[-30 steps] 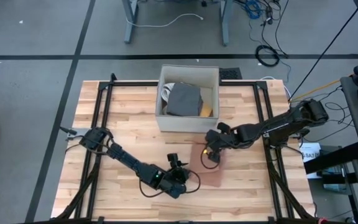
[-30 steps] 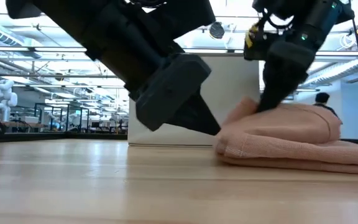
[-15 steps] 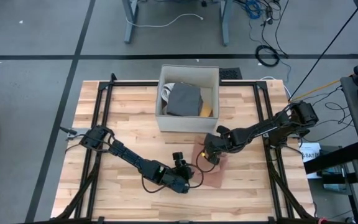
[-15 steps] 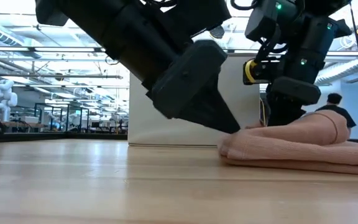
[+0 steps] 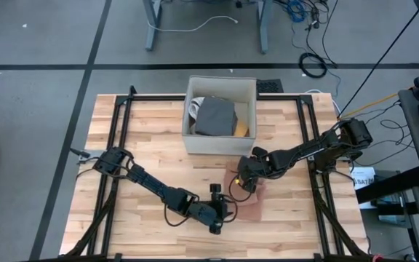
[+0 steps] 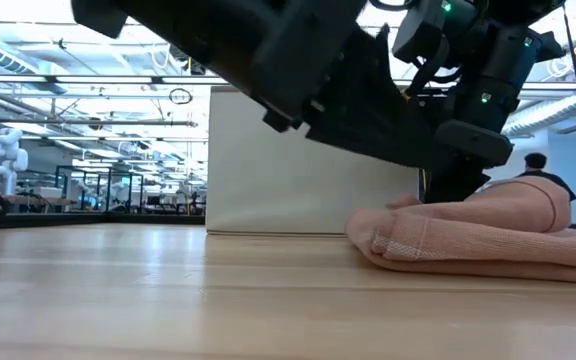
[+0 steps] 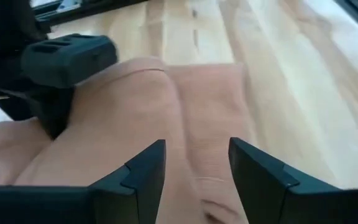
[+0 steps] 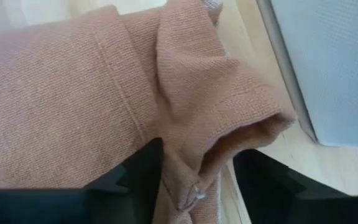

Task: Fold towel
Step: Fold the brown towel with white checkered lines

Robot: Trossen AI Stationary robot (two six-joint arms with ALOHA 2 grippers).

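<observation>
The pink towel lies folded in several layers on the wooden table, right of centre near the front; its rounded fold edge faces the table's left. My right gripper points steeply down at the towel's far end, open, with a raised fold between its fingers. My left gripper comes in low from the table's left, open, its fingers over the towel's left edge. Whether the left fingers touch the cloth does not show. My right gripper stands open astride a raised, several-layered fold at the towel's far end, coming slanting from above. The cloth reaches up between the two fingers; whether they touch it I cannot tell. The towel rests on the table.
A white open box holding a grey cloth stands at the table's far middle, just behind the towel. Black frame rails run along the table's left and right sides. Bare wood lies to the left and front.
My right gripper has sunk onto the towel and opened, with the raised fold of cloth still standing up between its fingers. My left gripper has moved toward the table's right and near edge, up to the towel, and has tipped nearer to level.
</observation>
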